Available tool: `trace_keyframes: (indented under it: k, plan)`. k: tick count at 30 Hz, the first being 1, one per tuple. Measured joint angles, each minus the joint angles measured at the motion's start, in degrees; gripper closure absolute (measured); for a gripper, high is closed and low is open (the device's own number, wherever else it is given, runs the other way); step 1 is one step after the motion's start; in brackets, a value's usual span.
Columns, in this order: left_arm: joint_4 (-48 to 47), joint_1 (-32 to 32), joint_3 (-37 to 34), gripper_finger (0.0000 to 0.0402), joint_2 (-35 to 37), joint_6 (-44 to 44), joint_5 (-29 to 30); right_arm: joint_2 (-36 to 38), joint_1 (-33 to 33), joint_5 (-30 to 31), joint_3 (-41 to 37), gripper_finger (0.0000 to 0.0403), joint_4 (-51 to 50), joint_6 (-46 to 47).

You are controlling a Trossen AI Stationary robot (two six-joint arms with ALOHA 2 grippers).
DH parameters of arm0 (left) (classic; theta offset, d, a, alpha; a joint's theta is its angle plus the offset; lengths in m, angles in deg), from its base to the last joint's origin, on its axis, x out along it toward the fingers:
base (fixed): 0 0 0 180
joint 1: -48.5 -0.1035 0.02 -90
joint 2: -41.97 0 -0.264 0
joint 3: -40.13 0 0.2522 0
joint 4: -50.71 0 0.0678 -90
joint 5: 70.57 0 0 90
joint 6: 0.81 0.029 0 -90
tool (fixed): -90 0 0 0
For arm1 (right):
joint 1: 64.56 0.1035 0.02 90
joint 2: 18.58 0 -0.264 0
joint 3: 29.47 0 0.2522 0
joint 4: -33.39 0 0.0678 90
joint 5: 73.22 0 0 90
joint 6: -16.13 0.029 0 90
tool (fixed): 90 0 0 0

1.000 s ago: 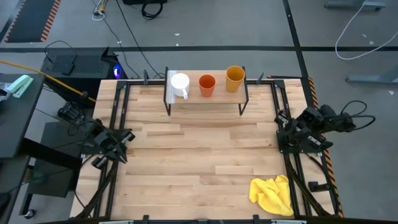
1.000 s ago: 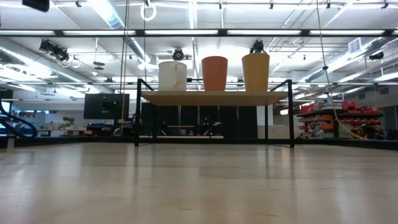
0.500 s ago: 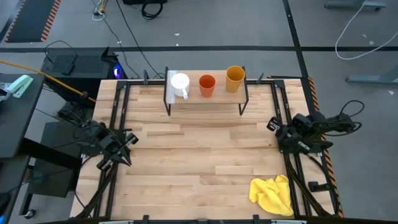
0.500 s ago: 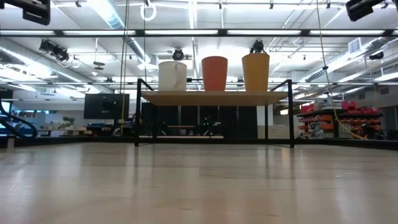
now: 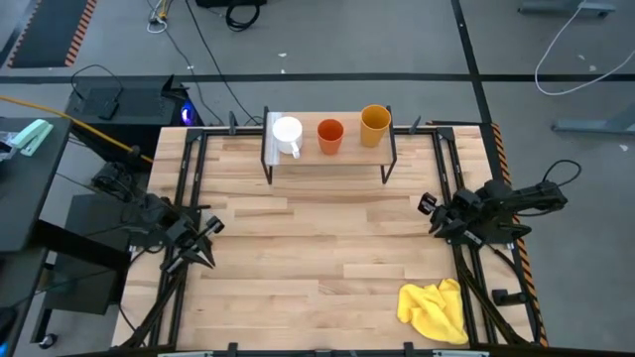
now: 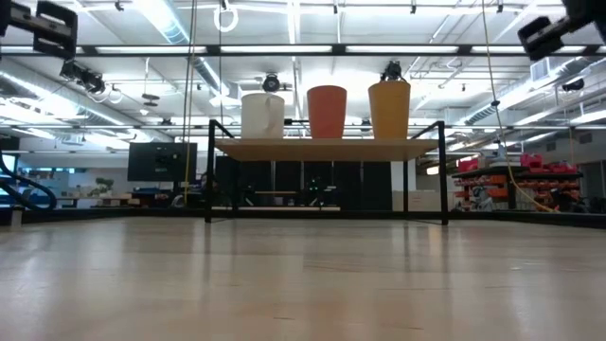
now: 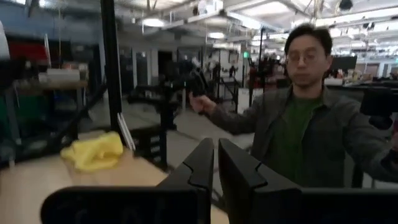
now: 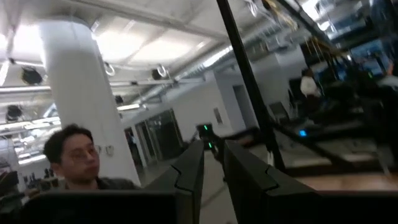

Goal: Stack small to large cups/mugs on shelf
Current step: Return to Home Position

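A white mug, an orange-red cup and a taller mustard-yellow cup stand upright in a row on the small wooden shelf at the table's far edge. In the low view the white mug, orange-red cup and yellow cup rest on their bases on the plank. My left gripper hovers over the table's left side, shut, holding nothing. My right gripper hovers over the right side, part open, holding nothing. Both are far from the shelf.
A crumpled yellow cloth lies at the table's near right corner and also shows as the yellow cloth in the left wrist view. Black frame rails run along both table sides. A person stands beyond the table. Bare wood lies between the arms.
Both arms have swung inward from the table's sides. My left gripper has moved toward the right and near edges, my right gripper toward the left. Both have come down into the top corners of the low view. The cups and shelf have stayed put.
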Motion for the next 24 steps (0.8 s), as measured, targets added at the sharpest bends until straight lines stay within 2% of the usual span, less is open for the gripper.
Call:
trace_keyframes:
  k: [6, 10, 16, 24]
  plan:
    - [-9.6, 0.0, 0.0, 0.0371, 0.0, -1.8, 0.6, 0.0, 0.0, 0.0, 0.0, 0.0331, -10.0, -2.4]
    - [-10.7, 0.0, 0.1, 0.0365, -1.0, -2.0, 3.8, 0.0, 0.0, 0.4, 0.0, 0.0331, -16.1, -4.8]
    - [-11.2, 0.0, 0.1, 0.0372, -2.6, -1.4, 4.3, 0.0, 0.0, 1.5, 0.0, 0.0331, -20.4, -7.1]
    - [-11.4, 0.0, 0.1, 0.0377, -5.9, -1.8, 4.4, 0.0, 0.0, 10.0, 0.0, 0.0331, -22.5, -6.2]
